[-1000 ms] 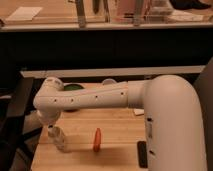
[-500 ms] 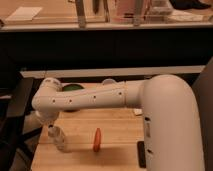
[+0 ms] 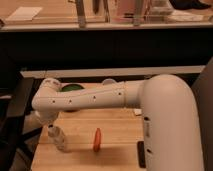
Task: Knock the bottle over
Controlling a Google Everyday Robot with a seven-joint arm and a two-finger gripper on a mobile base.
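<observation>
The bottle is small, pale and translucent, and stands on the wooden table near its front left corner, leaning slightly. My white arm reaches left across the middle of the view and bends down at its end. My gripper hangs there, right over the bottle's top and close to touching it. The arm's end hides most of the gripper.
An orange carrot lies just right of the bottle. A green round object sits at the back of the table behind the arm. A flat black item lies at the front right. A dark chair stands to the left.
The arm's end has shifted very slightly left. The bottle stays in the same spot.
</observation>
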